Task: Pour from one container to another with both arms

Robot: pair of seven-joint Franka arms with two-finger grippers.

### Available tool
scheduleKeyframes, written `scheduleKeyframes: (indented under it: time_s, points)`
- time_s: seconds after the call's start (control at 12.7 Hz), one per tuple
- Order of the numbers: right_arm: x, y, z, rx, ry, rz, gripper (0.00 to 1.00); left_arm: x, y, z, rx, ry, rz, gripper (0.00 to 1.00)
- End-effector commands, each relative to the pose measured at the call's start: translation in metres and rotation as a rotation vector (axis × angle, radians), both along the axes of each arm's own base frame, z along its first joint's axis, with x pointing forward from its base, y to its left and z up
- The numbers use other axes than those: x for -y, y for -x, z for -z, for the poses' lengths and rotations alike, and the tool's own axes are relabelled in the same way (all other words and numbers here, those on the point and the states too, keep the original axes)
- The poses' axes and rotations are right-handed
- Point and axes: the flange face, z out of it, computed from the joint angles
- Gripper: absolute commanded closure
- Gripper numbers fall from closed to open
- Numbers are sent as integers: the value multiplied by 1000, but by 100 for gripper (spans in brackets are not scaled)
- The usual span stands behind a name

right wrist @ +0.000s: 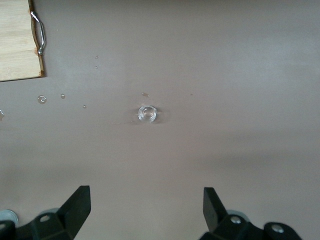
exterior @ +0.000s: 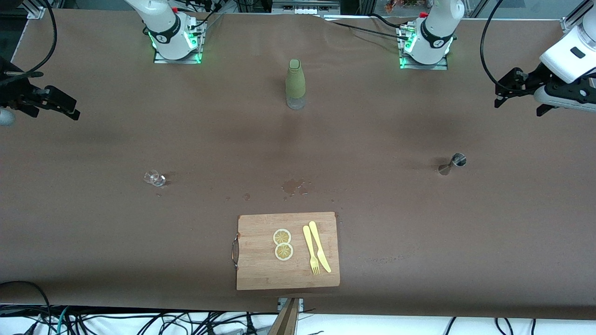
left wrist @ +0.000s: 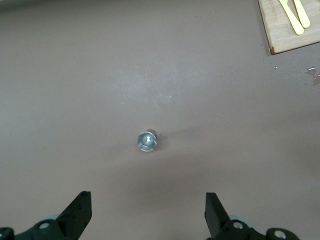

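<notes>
- One board lies nearest, carrying two lemon slices, one fork, one knife.
- One glass stands toward the right arm's end, one jigger toward the left arm's; one bottle farthest.
- Left gripper and right gripper hover spread, holding nothing.
- Wet spots mark the surface; poured or not, I cannot tell. Any pour wants both vessels gripped low and tipped slowly.

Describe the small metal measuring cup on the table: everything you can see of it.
The metal measuring cup is a small double-ended jigger, two cones joined at a narrow waist, shiny like steel. It stands upright on the bare brown table toward the left arm's end, touching nothing else. The left wrist view looks down into its round open top; whether it holds liquid cannot be told. The left gripper is open above it, not touching it.
</notes>
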Motion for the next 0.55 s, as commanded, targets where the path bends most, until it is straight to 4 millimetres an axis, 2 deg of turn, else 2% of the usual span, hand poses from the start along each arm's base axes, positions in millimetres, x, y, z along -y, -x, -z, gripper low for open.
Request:
scheduleKeyframes:
  time_s: [0.0,0.47]
  points:
    - [-4,4,-1,11,-13,5,0,5,13,-4,-53,17,-96,0]
    - [-5,4,0,11,-15,7,0,4,19,-6,-91,13,-102,0]
